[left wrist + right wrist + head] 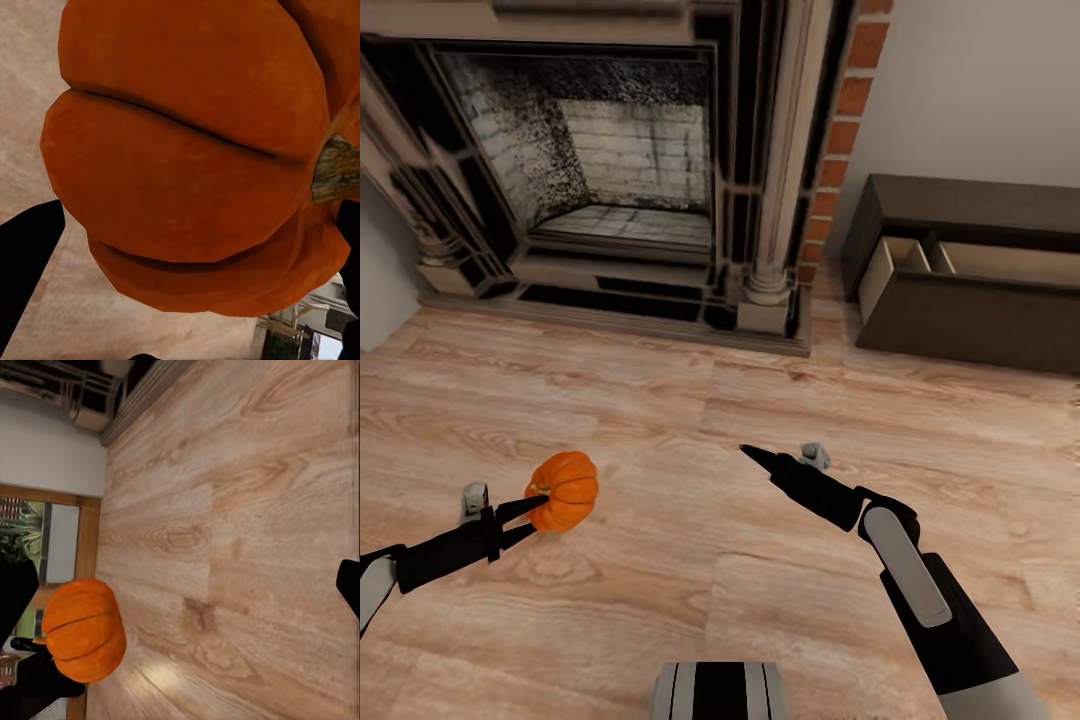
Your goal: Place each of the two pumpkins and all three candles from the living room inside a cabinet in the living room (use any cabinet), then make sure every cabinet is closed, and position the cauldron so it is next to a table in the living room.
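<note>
pinched between the fingers of the left gripper (532, 508) above the wood floor (690, 420) was one pumpkin (563, 490), not yet stowed, while the right gripper (750, 455) looked open and empty and the cabinet (970, 270) by the fireplace (610, 170) stood open, awaiting it.

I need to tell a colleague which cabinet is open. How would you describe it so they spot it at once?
Start at the big stone fireplace and its brick edge, then look right along the wall. There sits a low dark-brown cabinet on the wood floor. Its pulled-out drawer shows pale beige insides against the dark fronts.
</note>
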You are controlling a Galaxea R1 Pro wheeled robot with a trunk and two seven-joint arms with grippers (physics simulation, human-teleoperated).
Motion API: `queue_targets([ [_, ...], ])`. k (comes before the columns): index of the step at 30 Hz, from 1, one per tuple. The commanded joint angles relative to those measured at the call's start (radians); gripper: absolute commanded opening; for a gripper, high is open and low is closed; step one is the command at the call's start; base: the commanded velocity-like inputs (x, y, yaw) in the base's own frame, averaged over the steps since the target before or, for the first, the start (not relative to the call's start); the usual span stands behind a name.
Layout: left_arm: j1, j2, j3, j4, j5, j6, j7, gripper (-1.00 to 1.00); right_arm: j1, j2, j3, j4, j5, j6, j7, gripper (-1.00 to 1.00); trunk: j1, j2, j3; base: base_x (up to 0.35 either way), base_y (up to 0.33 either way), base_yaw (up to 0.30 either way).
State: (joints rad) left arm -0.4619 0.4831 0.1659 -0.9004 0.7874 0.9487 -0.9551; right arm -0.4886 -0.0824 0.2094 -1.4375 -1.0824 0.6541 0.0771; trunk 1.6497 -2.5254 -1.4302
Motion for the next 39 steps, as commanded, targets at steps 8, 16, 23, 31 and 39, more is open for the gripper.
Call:
queue_targets([
  [8, -0.001, 0.0, 0.001, 0.002, 0.001, 0.004, -0.002, -1.0, -0.001, 0.0, -0.001, 0.018, 0.001, 0.002, 0.003, 1.0, 0.0, 0.0, 0.008, 0.0, 0.0, -0.24],
  [16, 0.0, 0.0, 0.001, 0.002, 0.001, 0.005, -0.003, -1.0, -0.001, 0.0, -0.001, 0.018, 0.0, 0.002, 0.004, 1.0, 0.0, 0.0, 0.016, 0.0, 0.0, -0.238],
  [23, -0.001, 0.0, 0.001, 0.002, 0.001, 0.005, -0.004, -1.0, -0.001, 0.0, -0.001, 0.018, 0.003, 0.002, 0.021, 1.0, 0.0, 0.0, 0.023, 0.0, 0.0, -0.233],
  [31, 0.0, 0.0, 0.001, 0.002, 0.001, 0.005, -0.004, -1.0, -0.001, 0.0, -0.001, 0.018, 0.005, 0.001, 0.023, 1.0, 0.0, 0.0, 0.024, 0.0, 0.0, -0.039],
  [39, 0.0, 0.0, 0.002, 0.002, 0.001, 0.005, -0.004, -1.0, -0.001, -0.009, -0.001, 0.021, 0.0, 0.001, 0.023, 1.0, 0.0, 0.0, 0.024, 0.005, 0.0, 0.0],
])
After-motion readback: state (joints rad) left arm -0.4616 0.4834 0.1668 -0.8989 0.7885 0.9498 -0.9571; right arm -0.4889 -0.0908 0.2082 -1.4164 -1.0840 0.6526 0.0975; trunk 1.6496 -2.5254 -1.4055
